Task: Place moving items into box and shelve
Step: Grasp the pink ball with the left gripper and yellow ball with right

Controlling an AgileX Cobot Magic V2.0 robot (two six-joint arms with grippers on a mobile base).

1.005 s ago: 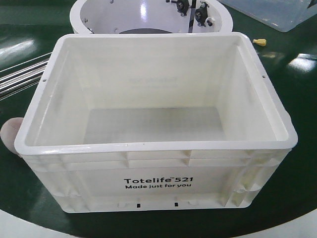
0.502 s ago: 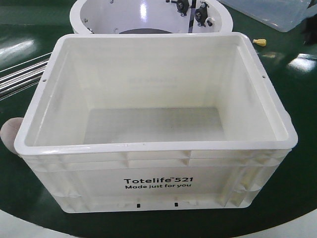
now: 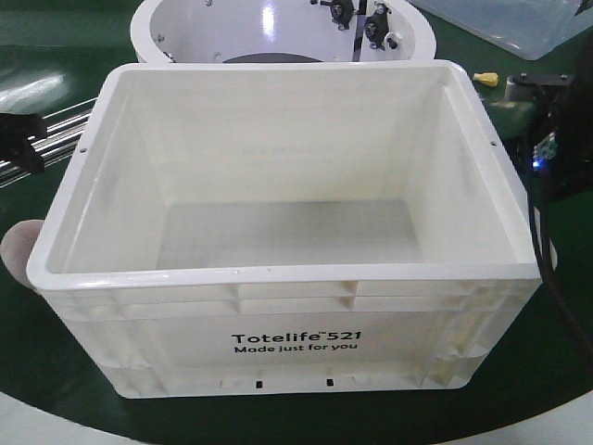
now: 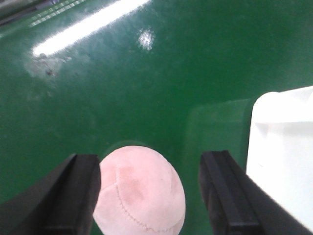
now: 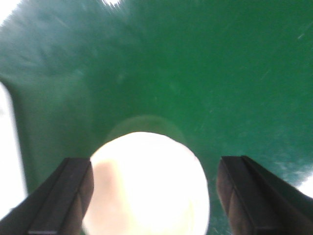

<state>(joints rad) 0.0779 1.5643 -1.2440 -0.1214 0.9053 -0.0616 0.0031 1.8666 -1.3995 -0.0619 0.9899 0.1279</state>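
left tool point(image 4: 151, 193) released astride pink stitched ball point(image 4: 139, 193); right tool point(image 5: 154, 196) released astride pale ball point(image 5: 146, 181). we centre, lower, squeeze gently: balls likely soft.

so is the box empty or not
Empty: the box shows only bare floor; the pink ball lies outside it.

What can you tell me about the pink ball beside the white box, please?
The pink ball is dusty pink, round and soft-looking, with stitched seams between panels and a darker smudge. It rests on the green surface, between the black fingers of the open left gripper; one finger is at its edge, the other stands clear. The white box is beside it, apart. The front view shows a good part of it past the box's corner.
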